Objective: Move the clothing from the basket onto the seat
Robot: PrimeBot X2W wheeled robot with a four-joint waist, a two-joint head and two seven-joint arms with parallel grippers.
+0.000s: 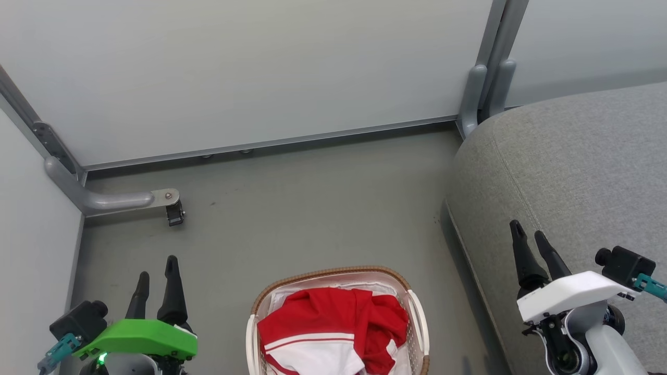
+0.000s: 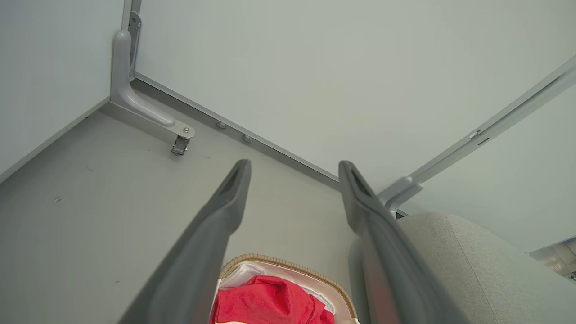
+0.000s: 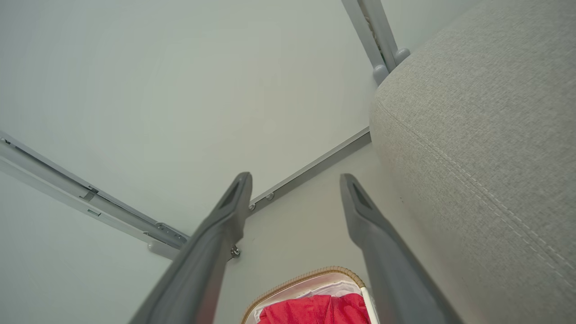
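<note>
The clothing [image 1: 333, 328] lies heaped inside the laundry basket [image 1: 333, 272], which stands on the grey floor [image 1: 312, 208] at the bottom middle of the head view. A crumpled red garment sits on top, over a white piece with red stripe trim; the frame's lower edge cuts the heap off, so these may be two garments or one. White liner shows along the basket's far rim.

The left gripper [image 1: 157, 267] hangs over bare floor to the basket's left, well apart from it. Its fingers [image 2: 216, 225] are spread wide with nothing between them. In the left wrist view the red cloth shows low between the two fingers, far beyond their tips.

The right gripper [image 1: 527, 229] hovers over the near edge of the grey sofa seat [image 1: 573, 172], to the basket's right and clear of the clothing. Its fingers are likewise parted and empty. In the right wrist view the basket's woven rim and a patch of red cloth lie low between them.

The seat stands just beside the basket's right side, a strip of floor between the two. Pale wall panels [image 1: 260, 67] close off the far side, with a castered metal foot [image 1: 174, 213] on the floor to the left.
</note>
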